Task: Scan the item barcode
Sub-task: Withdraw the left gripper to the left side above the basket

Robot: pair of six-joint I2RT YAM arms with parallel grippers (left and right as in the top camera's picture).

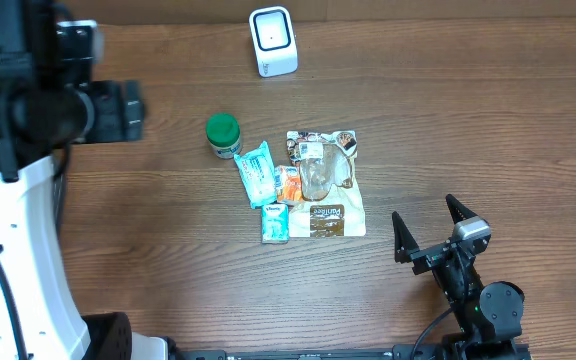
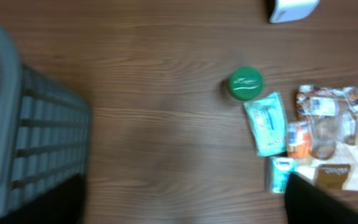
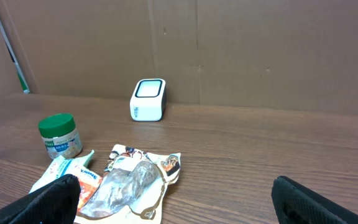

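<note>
Left tool (image 2: 182, 202) blurred and cut off, fingers spread, grey basket (image 2: 17, 124) cropped at frame edge, orange packet (image 1: 288, 183) half under pouch (image 1: 325, 185) at table centre, scanner (image 1: 273, 40) near far edge, right tool (image 1: 424, 212) spread.

A wooden table (image 1: 168, 250) fills nearly every view, dark brown, its grain running left to right across the frame. In the left wrist view a grey basket (image 2: 48, 137) takes up the left side of the picture. Its wall is a grid of slats and its thick, pale rim curves in from the upper left corner; it looks blurred. In the right wrist view a brown cardboard wall (image 3: 260, 50) covers the upper half of the frame, marked by vertical creases, and meets the table's far edge. At the upper left a thin rod (image 3: 5, 34) leans against it, green near its lower end.
</note>
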